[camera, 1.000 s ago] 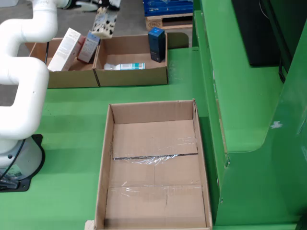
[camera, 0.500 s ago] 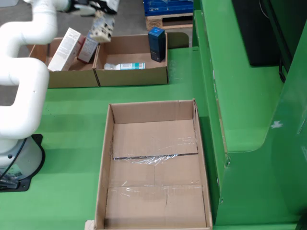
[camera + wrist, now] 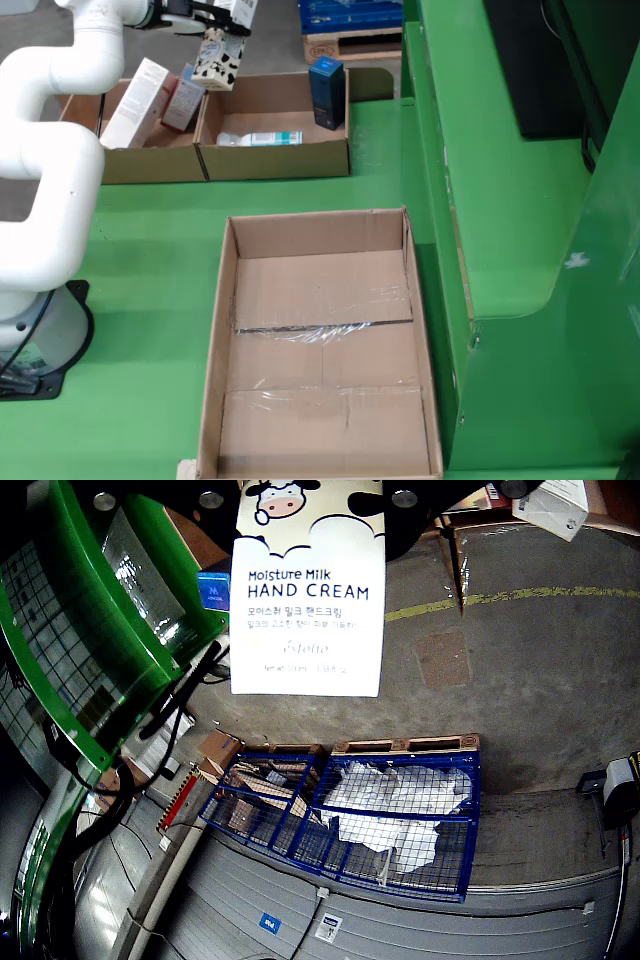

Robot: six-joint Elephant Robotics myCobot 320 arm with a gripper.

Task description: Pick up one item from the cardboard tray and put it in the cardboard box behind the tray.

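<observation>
Green table (image 3: 150, 260); hand cream box (image 3: 308, 590) held under gripper (image 3: 215, 22).

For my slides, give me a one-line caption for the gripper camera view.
Gripper-mounted view: a Moisture Milk hand cream box held aloft over concrete floor, a blue wire crate below.

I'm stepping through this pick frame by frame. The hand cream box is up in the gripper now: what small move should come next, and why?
Probably carry it sideways toward a drop spot. In the fixed view the gripper holds the hand cream box in the air above the far cardboard trays, clear of the blue box. The large cardboard box nearer the camera looks empty. I cannot tell which box is the target.
</observation>
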